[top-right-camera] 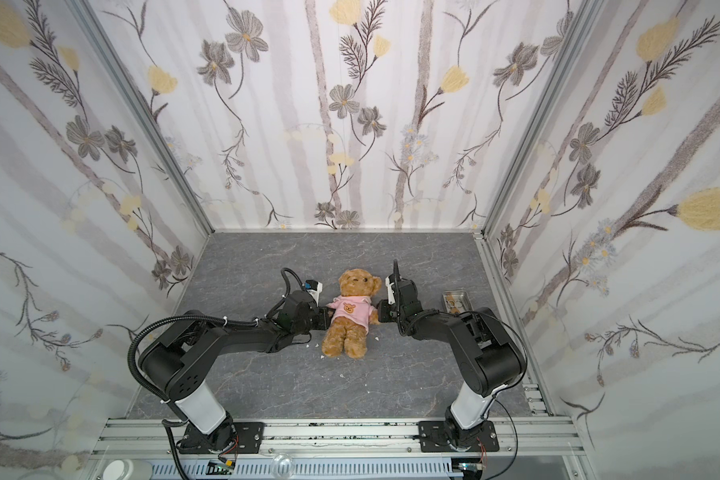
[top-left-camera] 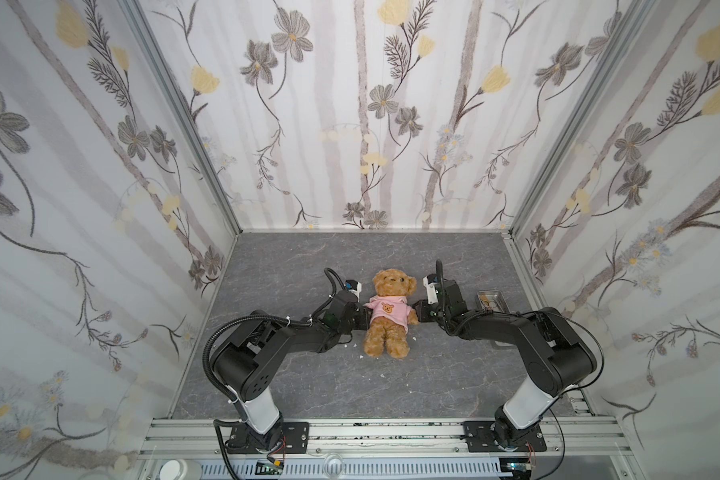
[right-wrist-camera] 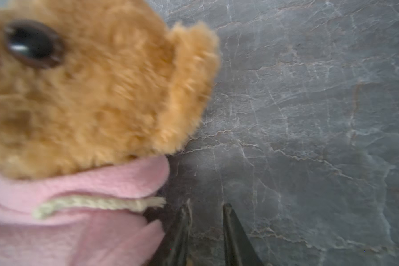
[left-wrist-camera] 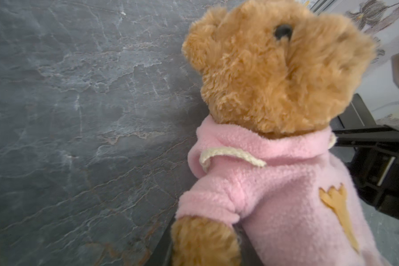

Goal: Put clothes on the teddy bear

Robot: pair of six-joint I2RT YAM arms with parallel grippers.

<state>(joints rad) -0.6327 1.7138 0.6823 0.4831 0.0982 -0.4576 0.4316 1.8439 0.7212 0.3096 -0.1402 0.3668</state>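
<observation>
Teddy bear (top-left-camera: 393,287), small, fluffy, golden-brown plush, lies on its back mid-counter with its head toward 12 o'clock. It already wears a pink fleece hoodie (top-left-camera: 388,314) with both paws out of the sleeves, so the dressing looks nearly done, with only tidying left. At its 9 o'clock the left gripper (top-left-camera: 363,322) flanks a paw; whether it pinches I cannot tell. At 3 o'clock the right gripper (top-left-camera: 420,316) has its jaws slightly apart and holds nothing. Farther toward 3 o'clock sits a small metal tray (top-left-camera: 490,300). The grey stone-look counter (top-left-camera: 350,382) carries white crumbs (top-left-camera: 355,344), and floral-papered walls (top-left-camera: 350,124) enclose it.
</observation>
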